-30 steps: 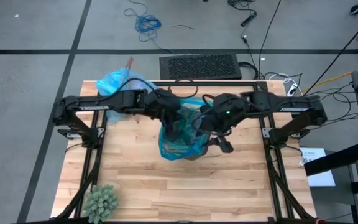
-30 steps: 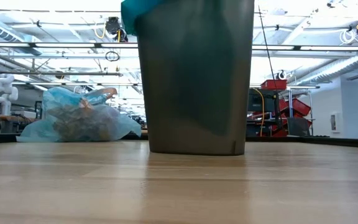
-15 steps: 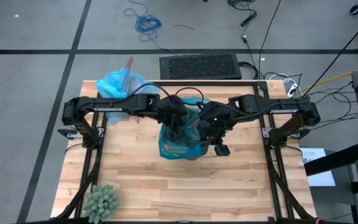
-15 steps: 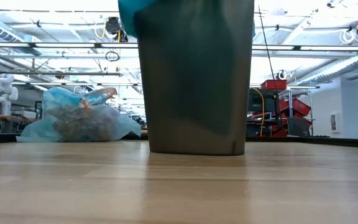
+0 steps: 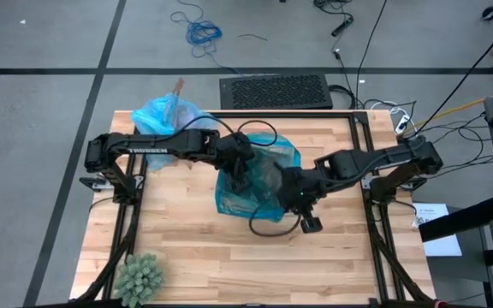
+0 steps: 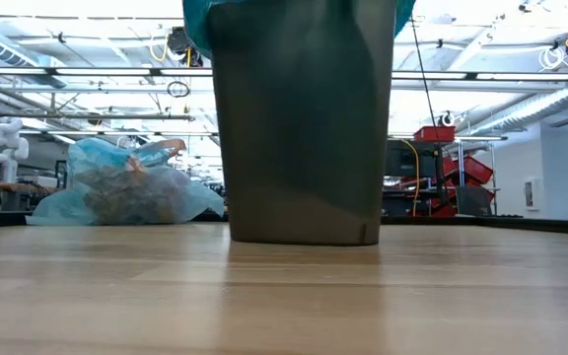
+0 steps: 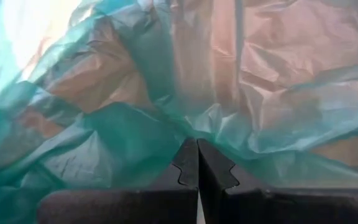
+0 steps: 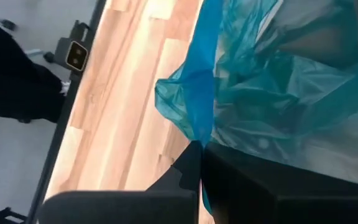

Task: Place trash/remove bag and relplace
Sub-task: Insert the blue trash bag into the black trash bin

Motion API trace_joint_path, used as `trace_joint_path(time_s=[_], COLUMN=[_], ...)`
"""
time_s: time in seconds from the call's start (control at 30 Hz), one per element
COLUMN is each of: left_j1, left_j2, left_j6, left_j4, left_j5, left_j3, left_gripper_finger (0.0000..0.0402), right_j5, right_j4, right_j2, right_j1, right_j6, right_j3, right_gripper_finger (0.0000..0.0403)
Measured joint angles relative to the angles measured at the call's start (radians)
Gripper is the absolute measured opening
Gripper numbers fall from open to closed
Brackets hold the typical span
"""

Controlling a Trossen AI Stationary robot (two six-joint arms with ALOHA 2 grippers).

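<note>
Wrist views show both arms' fingers (image 7: 197,163) (image 8: 199,163) pinched closed on the teal bag (image 5: 255,184) lining the bin (image 6: 302,128)

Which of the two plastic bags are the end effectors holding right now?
The darker teal bag lining the bin at mid-table; both end effectors pinch it. The lighter blue bag, full, sits untouched at the far-left corner.
</note>
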Motion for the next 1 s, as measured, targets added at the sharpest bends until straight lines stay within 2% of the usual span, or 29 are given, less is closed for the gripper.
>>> trace_joint_path(time_s=[0.13,0.4,0.47,0.67,0.8,1.0], left_j1=[0.004,0.006,0.006,0.006,0.006,0.006], left_j2=[0.000,0.000,0.000,0.000,0.000,0.000], left_j6=[-0.002,-0.009,-0.009,-0.009,-0.015,-0.016], left_j4=[0.000,-0.006,-0.012,-0.026,-0.026,-0.026], left_j5=[-0.007,-0.008,-0.008,-0.008,-0.008,-0.018], left_j3=[0.000,0.000,0.000,0.000,0.000,0.000], left_gripper_finger=[0.0000,0.0000,0.0000,0.0000,0.0000,0.0000], right_j5=[0.067,0.283,0.287,0.324,0.390,0.397], right_j4=[0.002,-0.016,-0.031,0.096,0.148,0.195], right_j2=[0.000,-0.004,-0.002,0.001,-0.002,-0.006], right_j1=[0.027,0.055,0.068,0.115,0.143,0.175], right_j6=[0.040,0.160,0.197,0.293,0.350,0.334], right_j3=[-0.003,-0.041,-0.082,-0.178,-0.166,-0.114], right_gripper_finger=[0.0001,0.0000,0.0000,0.0000,0.0000,0.0000])
